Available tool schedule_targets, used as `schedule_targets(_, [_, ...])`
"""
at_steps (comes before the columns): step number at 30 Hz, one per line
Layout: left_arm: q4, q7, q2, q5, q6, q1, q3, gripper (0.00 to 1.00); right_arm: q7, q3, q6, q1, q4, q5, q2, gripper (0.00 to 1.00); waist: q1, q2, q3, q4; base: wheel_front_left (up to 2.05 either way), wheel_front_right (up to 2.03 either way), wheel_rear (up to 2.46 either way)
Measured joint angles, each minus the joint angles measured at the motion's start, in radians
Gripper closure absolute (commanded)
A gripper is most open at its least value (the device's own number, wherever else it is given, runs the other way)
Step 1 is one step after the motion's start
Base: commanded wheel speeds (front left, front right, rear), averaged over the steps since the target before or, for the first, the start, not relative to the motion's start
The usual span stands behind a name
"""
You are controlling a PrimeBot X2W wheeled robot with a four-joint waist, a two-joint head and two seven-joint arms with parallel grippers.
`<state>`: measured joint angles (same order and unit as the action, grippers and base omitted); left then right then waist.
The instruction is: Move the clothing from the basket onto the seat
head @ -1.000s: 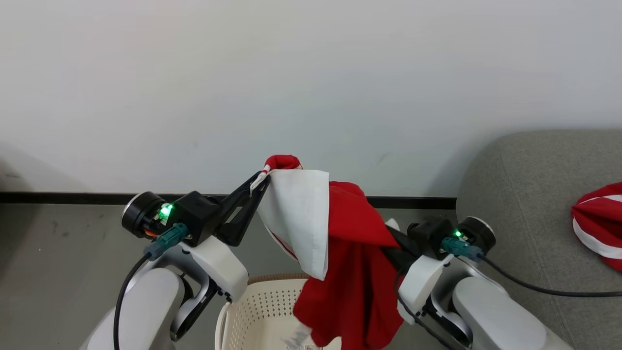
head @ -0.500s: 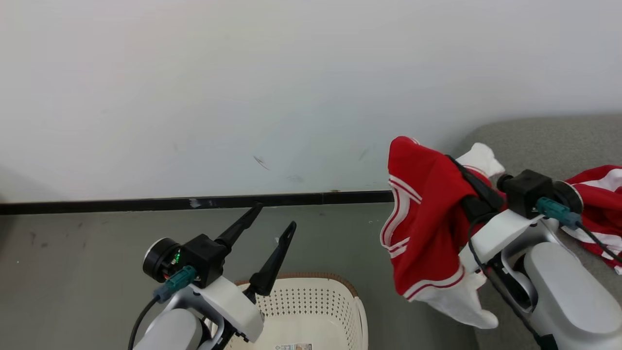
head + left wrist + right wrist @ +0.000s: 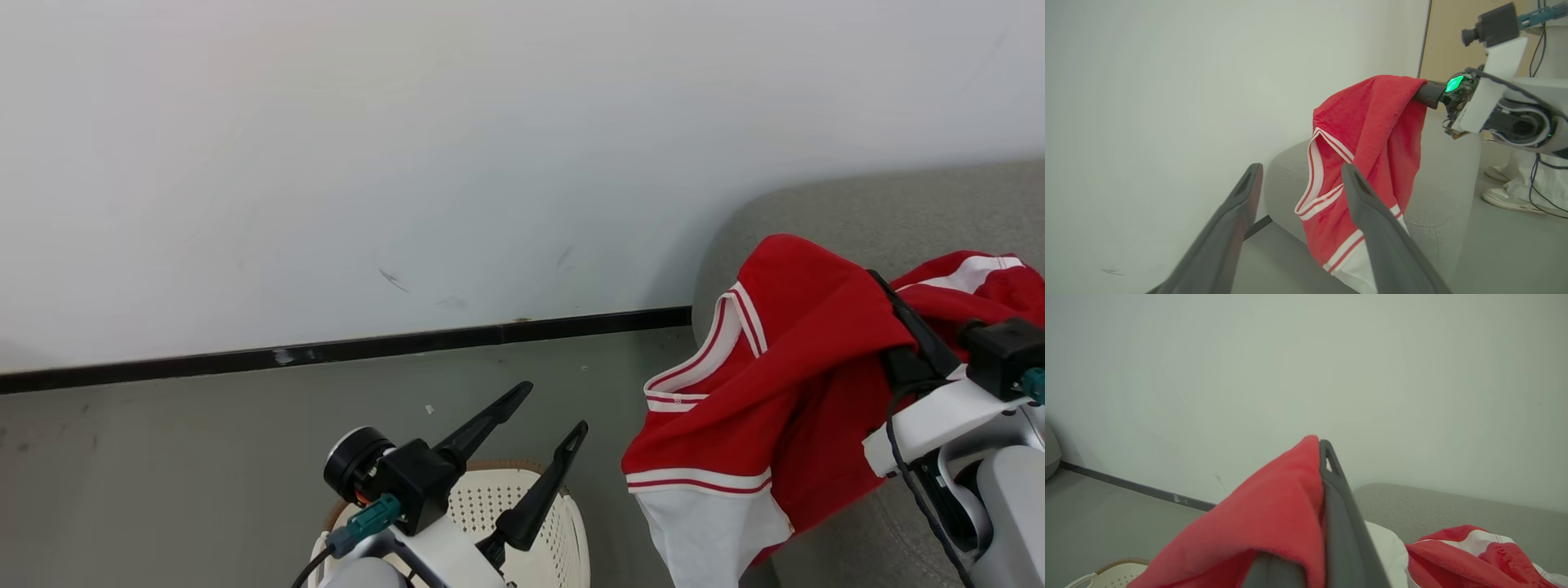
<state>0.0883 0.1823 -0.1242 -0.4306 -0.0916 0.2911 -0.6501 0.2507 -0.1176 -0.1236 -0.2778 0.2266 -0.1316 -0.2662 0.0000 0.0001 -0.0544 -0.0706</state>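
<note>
One jersey lies on the seat at two o'clock; my right hand, clamped on a second jersey, hangs beside it; my left hand is apart, empty.

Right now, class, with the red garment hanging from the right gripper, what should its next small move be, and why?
Probably carry it a little further over the seat, toward the garment already lying there, before opening. The right gripper is shut on the held garment, whose white lower part hangs beyond the seat's edge.
</note>
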Motion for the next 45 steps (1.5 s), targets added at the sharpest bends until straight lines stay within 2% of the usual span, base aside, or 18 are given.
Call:
schedule_targets(18, [-0.013,0.015,0.027,0.001,-0.015,-0.033,-0.098,0.00,-0.018,0.199,0.000,0.205,-0.161,0.057,0.024,1.00,0.0000,0.0000,0.010,-0.142,0.00,0.00,0.00])
schedule_targets(28, [-0.029,0.030,0.031,0.009,-0.016,-0.034,-0.105,0.00,-0.049,0.150,0.000,0.230,-0.192,0.032,0.037,1.00,0.0000,0.0000,0.024,-0.221,0.00,0.00,0.00])
schedule_targets(32, [-0.039,0.030,0.032,0.010,0.006,-0.044,-0.093,0.00,-0.064,0.127,0.000,0.175,-0.191,-0.010,0.032,1.00,0.0000,0.0000,0.034,-0.244,0.00,0.00,0.00])
schedule_targets(36, [-0.054,0.030,0.030,0.013,0.027,-0.058,-0.078,0.00,-0.087,0.151,0.000,0.037,-0.219,-0.064,-0.003,1.00,0.0000,0.0000,0.051,-0.259,0.00,0.00,0.00])
schedule_targets(45, [-0.115,0.031,0.021,0.060,0.054,-0.056,-0.070,0.00,-0.181,0.298,0.000,-0.200,-0.218,-0.083,-0.167,1.00,0.0000,0.0000,0.095,-0.261,0.00,0.00,0.00])
